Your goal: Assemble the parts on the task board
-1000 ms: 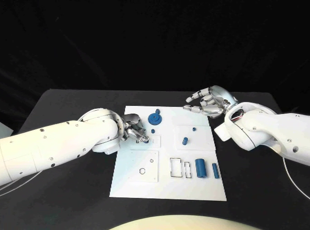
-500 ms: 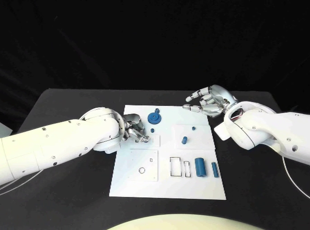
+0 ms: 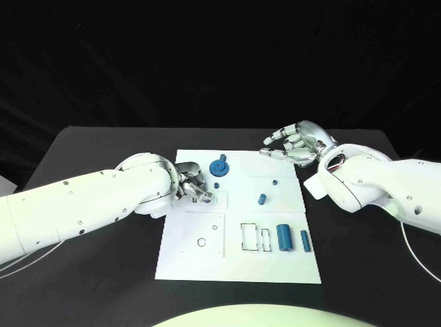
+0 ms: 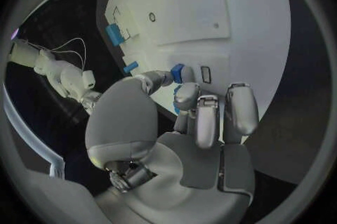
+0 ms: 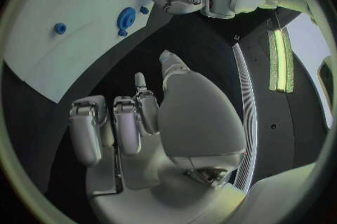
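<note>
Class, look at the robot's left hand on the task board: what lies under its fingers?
The left hand rests over the white task board. The wrist view shows a small blue part at its fingertips. Whatever else lies under the hand is covered.

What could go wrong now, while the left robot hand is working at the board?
The left robot hand pinches a small blue part low over the white board; the part may slip or go in tilted. Its fingers are close to the blue gear and could knock it.
</note>
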You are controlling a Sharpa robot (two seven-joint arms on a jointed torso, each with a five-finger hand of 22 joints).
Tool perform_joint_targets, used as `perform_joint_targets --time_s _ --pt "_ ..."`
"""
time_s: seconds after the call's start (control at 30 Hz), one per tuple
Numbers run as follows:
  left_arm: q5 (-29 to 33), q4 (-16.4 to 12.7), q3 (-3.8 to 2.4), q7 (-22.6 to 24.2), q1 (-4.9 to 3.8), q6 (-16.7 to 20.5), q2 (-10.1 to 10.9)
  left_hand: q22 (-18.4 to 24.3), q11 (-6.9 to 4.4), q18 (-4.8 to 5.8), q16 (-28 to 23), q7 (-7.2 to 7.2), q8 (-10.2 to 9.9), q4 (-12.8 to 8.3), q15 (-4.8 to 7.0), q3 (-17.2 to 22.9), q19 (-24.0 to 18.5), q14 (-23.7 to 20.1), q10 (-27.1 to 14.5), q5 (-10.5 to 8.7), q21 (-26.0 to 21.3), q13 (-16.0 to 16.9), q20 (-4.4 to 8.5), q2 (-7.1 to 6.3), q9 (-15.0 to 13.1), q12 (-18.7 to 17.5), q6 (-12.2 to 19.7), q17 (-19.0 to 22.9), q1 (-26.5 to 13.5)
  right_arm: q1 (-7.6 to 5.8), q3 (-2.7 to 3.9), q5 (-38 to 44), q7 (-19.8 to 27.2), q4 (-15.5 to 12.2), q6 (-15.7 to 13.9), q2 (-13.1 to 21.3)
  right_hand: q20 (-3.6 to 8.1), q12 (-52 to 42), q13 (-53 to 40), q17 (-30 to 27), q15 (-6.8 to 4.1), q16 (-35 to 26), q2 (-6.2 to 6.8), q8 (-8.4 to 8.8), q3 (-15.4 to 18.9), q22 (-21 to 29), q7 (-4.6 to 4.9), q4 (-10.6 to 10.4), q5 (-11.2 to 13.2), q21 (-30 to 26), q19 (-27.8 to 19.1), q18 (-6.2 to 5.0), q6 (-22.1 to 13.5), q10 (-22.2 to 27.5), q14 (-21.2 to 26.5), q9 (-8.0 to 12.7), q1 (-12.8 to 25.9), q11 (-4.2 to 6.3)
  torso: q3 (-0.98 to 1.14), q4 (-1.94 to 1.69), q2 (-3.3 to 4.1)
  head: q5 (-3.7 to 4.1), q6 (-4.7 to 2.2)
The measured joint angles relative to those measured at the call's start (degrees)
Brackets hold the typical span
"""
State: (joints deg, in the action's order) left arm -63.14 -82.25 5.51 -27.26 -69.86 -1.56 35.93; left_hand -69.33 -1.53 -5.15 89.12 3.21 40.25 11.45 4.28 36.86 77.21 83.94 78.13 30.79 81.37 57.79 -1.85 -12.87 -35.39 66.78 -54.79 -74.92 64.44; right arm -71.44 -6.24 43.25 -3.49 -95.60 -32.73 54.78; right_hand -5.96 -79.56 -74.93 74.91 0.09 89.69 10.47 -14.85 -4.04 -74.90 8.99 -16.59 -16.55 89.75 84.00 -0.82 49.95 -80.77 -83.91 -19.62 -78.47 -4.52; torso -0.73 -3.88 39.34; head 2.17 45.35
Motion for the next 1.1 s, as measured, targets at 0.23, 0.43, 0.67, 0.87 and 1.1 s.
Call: perform_joint_targets --time_s 0.23,0.43,0.67,0.87,1.1 --pt "0.42 0.36 0.00 0.06 0.00 -0.17 -0.04 0.36 -0.21 -0.02 -0.22 -0.61 -0.57 -1.84 0.03 -1.84 0.00 0.03 0.21 -0.98 0.00 -0.52 0.00 -0.20 -0.95 -0.88 0.23 0.00 -2.12 0.01 -0.01 0.02 0.00 0.04 0.01 0.05 0.00 0.00 0.00 0.00 0.00 -0.22 -0.07 0.00 0.16 0.00 0.00 -0.16 0.00 0.00 0.00 0.00 0.00 0.00 0.00 0.00 0.07 0.00 -0.02 -0.01 -0.04 0.07 0.08" --pt "0.65 0.43 -0.03 0.12 -0.02 -0.38 0.11 0.50 -0.22 -0.02 -0.22 -1.28 -1.57 -4.29 0.43 -1.94 0.07 0.01 0.21 -1.33 -0.22 -0.46 0.07 -0.41 -1.10 -0.89 -0.10 0.01 -3.86 0.02 -0.02 0.03 0.00 0.04 0.01 0.13 0.00 0.00 0.01 -0.01 0.00 -0.22 -0.07 0.00 0.16 -0.05 0.00 -0.16 0.00 0.00 0.00 0.00 0.00 0.00 0.00 0.00 0.07 0.00 -0.03 -0.02 -0.04 0.11 0.01" --pt "0.73 0.34 0.00 0.14 0.05 -0.36 0.66 0.67 -0.22 -0.03 -0.22 -1.28 -3.12 -1.21 0.43 -7.12 0.20 0.01 0.21 -1.83 -0.44 0.05 0.20 -0.87 -0.69 -0.89 -0.96 0.01 -5.81 0.05 -0.02 0.04 0.03 0.04 0.01 0.25 0.00 0.21 0.01 -0.01 0.00 -0.22 -0.07 0.00 0.33 -0.05 0.00 0.00 0.00 0.00 0.00 0.00 0.00 0.00 0.00 0.01 0.07 0.00 -0.06 0.00 -0.03 0.12 -0.18" --pt "0.63 -0.02 0.00 0.09 0.15 -0.09 1.11 0.92 -0.43 -0.03 -0.49 -1.32 -3.12 2.08 0.43 -10.65 0.20 0.01 -0.01 -5.11 -0.66 0.17 0.20 -1.04 -1.08 -0.89 -1.15 0.01 -5.62 0.09 -0.03 0.05 0.03 0.04 0.00 0.27 0.00 0.21 0.01 -0.01 0.00 -0.22 -0.07 0.00 0.33 -0.04 0.00 0.00 0.00 0.00 0.00 0.00 0.00 0.00 0.00 0.01 0.07 0.00 -0.07 -0.01 -0.02 0.23 -0.25" --pt "0.57 -0.35 -0.08 0.01 0.28 0.35 1.39 0.92 -0.43 -0.04 -0.49 -1.39 -3.56 4.56 0.42 -12.92 0.20 0.01 -0.01 -6.93 -0.89 0.27 0.20 -0.92 -1.23 -0.89 -1.24 0.01 -5.23 0.10 -0.03 0.05 0.04 0.05 -0.02 0.27 0.00 0.21 0.01 0.04 0.00 -0.54 -0.07 0.00 0.33 -0.04 0.00 0.00 0.00 0.00 0.00 0.00 0.00 0.00 0.00 0.01 0.07 0.00 -0.07 -0.02 -0.02 0.32 -0.25"
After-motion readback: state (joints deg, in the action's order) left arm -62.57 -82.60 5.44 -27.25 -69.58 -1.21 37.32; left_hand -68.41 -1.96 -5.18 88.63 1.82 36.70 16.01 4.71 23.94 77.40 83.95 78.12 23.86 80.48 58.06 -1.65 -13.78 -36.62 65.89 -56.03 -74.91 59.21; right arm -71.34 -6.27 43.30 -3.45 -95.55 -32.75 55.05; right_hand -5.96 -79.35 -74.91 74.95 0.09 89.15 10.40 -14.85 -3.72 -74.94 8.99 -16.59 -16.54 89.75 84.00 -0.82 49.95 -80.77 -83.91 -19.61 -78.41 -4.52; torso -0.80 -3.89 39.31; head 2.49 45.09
